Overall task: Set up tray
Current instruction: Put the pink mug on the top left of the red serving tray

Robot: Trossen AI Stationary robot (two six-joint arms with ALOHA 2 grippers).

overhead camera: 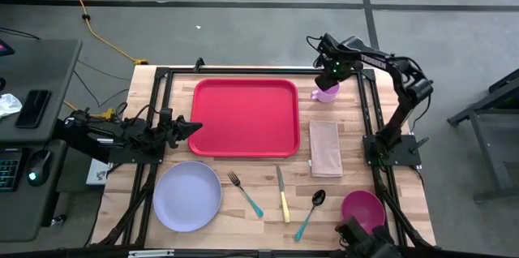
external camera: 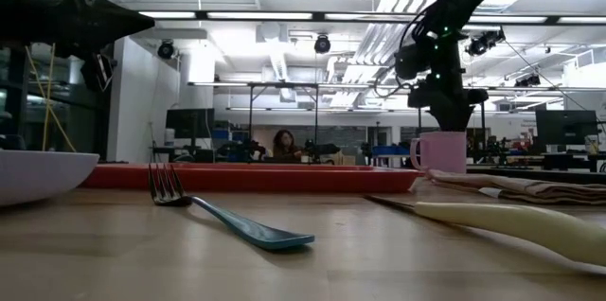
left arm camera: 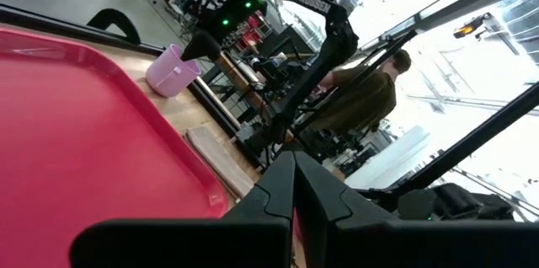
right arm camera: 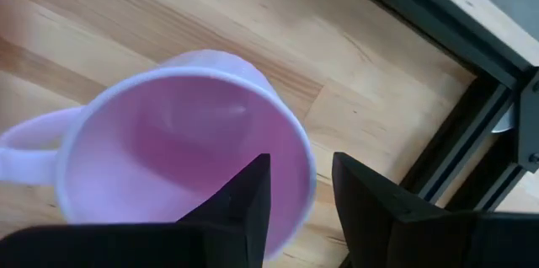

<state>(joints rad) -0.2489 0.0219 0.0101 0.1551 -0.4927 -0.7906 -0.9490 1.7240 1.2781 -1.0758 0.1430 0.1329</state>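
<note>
Red tray sits flat at table centre, slightly toward 12 o'clock, long axis 9-to-3, short sides facing the two arms. Nothing on it.

Right gripper hangs over the pink mug, which stands upright just off the tray's 2 o'clock corner, apart from the rim. Only the right wrist view shows the fit: one finger is inside the mug, the other outside, wall between them, jaws parted with a gap; can't tell whether they press the wall. Handle shows there too, and in the high view.

Left gripper is at the tray's 9 o'clock edge, pointing toward 3. Left wrist view shows its fingers pressed together, holding nothing, above the tray.

Folded napkin lies beside the tray at 3–4 o'clock. Along the 6 o'clock side: lavender plate, fork, knife, spoon, magenta bowl.

Low view only: tray edge-on as a thin red strip behind the fork, mug under the gripper, a person seated in the room behind. Left wrist view shows another person beyond the table.
</note>
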